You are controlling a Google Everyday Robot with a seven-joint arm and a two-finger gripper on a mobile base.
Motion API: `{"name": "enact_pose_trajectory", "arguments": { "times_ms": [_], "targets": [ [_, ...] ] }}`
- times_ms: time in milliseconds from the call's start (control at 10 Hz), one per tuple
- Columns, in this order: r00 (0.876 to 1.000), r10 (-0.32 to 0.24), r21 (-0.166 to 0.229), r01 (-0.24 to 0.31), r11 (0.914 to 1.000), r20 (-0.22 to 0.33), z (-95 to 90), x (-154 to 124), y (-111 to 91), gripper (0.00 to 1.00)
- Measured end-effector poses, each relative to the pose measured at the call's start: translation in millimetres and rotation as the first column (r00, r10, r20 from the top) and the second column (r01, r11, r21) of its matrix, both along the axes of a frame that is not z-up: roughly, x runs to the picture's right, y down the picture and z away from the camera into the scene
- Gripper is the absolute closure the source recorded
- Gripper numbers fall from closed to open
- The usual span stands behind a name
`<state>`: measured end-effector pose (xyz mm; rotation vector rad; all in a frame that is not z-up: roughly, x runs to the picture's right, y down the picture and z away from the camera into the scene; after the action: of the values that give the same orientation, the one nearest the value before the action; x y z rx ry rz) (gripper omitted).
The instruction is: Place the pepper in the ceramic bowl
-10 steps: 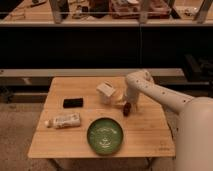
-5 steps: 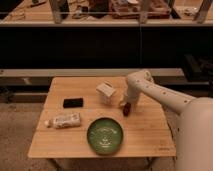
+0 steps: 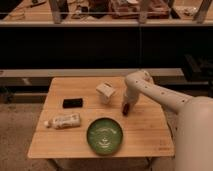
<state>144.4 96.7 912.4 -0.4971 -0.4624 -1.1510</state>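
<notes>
The green ceramic bowl (image 3: 105, 135) sits empty on the wooden table's front middle. My gripper (image 3: 126, 107) points down at the table top, right of the white carton and behind and to the right of the bowl. The dark red pepper (image 3: 127, 109) shows at the gripper's tip, close to the table surface. I cannot tell whether the pepper is in the grip or only lying under it. My white arm (image 3: 160, 97) comes in from the right.
A small white carton (image 3: 106, 92) stands just left of the gripper. A flat black phone-like thing (image 3: 72, 103) lies at the left. A pale bottle (image 3: 64, 120) lies on its side at the front left. The wooden table (image 3: 150, 142) has dark shelving behind it.
The gripper has sunk slightly towards the table at the pepper. The bowl, carton, black thing and bottle have not moved.
</notes>
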Motion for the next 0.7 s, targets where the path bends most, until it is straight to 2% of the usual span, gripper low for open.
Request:
{"name": "enact_pose_trajectory", "arguments": {
  "times_ms": [100, 300, 600, 700],
  "targets": [
    [1.000, -0.008, -0.002, 0.008, 1.0000, 0.002, -8.5, 0, -7, 0.73],
    [1.000, -0.001, -0.001, 0.001, 1.0000, 0.009, -14.1, 0, -13, 0.73],
    [1.000, 0.004, 0.051, -0.004, 0.9987, 0.010, -35.8, -27, -23, 0.73],
    [1.000, -0.001, 0.046, 0.000, 0.9990, 0.020, -39.7, -33, -27, 0.73]
  ]
}}
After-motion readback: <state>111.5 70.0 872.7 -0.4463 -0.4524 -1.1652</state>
